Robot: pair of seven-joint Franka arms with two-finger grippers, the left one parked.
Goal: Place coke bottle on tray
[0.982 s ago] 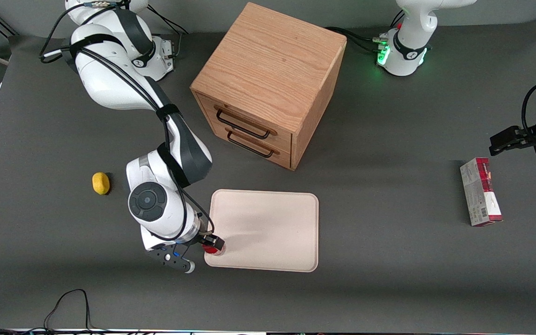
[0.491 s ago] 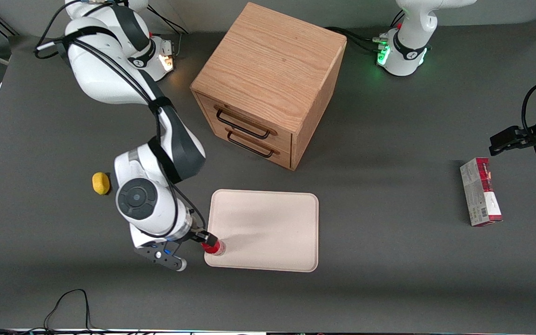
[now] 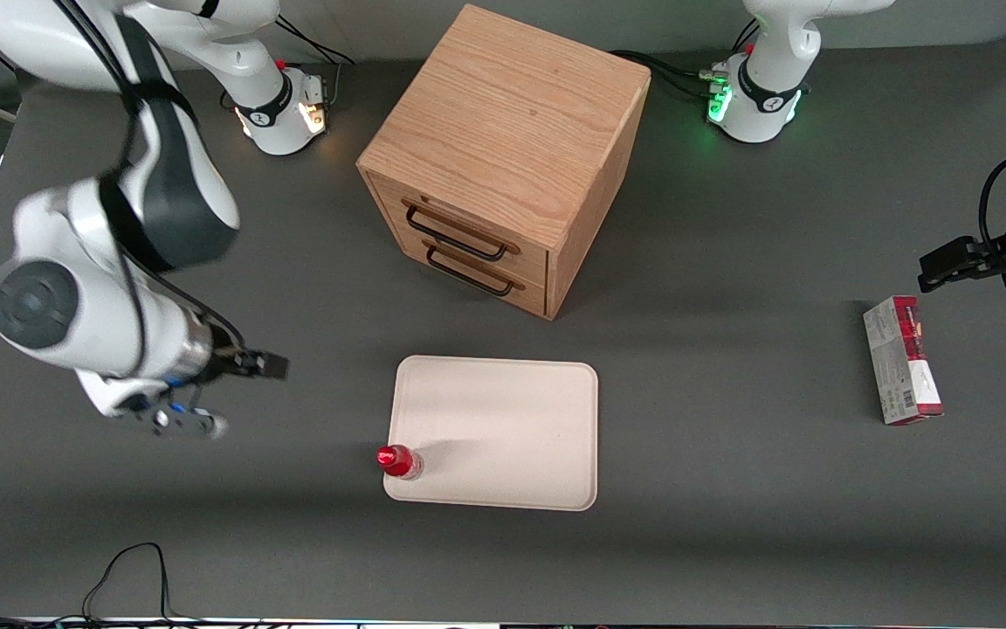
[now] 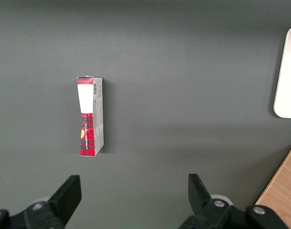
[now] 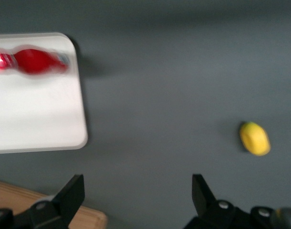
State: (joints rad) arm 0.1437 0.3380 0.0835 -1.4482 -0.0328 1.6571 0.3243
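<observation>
The large flat cream rectangular tray (image 3: 503, 428) carries the small red-capped coke bottle (image 3: 399, 460) upright at its front-left corner. The black two-finger pincer (image 3: 267, 365) hangs spread and empty, well apart above the dark surface (image 3: 730, 489). Placing looks done; next calls only for parking.

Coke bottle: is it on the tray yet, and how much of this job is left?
Done, by the look of it: the coke bottle stands upright on the tray, at its front-left corner. In hand: nothing; the gripper is open and empty, well clear of the tray, above the table toward the working arm's end. Left: nothing on the placement itself; at most, parking the arm.
</observation>
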